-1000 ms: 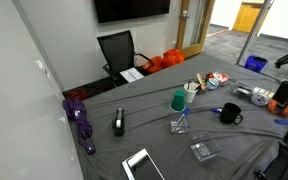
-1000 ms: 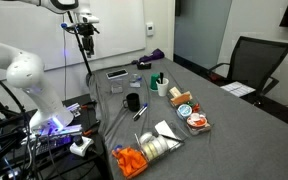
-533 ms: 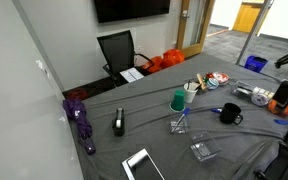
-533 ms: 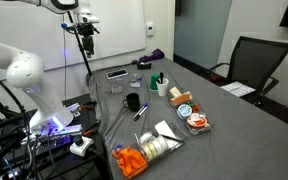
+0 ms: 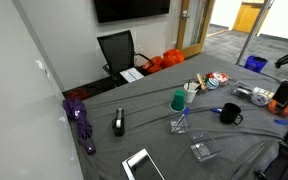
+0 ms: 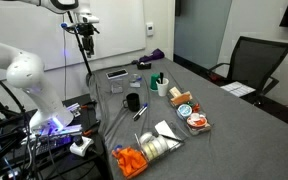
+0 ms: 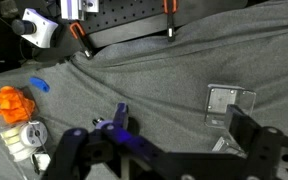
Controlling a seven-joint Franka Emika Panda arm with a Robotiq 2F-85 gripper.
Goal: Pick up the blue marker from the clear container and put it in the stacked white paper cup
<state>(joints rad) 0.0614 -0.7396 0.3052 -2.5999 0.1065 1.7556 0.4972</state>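
Note:
The small clear container [image 5: 179, 125] stands on the grey cloth in front of the teal cup [image 5: 177, 100], with the thin blue marker [image 5: 184, 117] leaning out of it. The white paper cup [image 5: 191, 91] stands just behind the teal cup and shows in both exterior views [image 6: 162, 88]. My gripper [image 6: 84, 36] hangs high above the table edge, far from them. In the wrist view my gripper [image 7: 162, 150] is open and empty, fingers wide apart. The marker and cup are not clear in the wrist view.
A larger clear tub [image 5: 203, 151] sits near the table edge, also in the wrist view [image 7: 227, 103]. A black mug [image 5: 230, 114], a tablet [image 5: 139, 163], a tape roll [image 7: 24, 136] and orange pieces [image 7: 9, 100] lie around.

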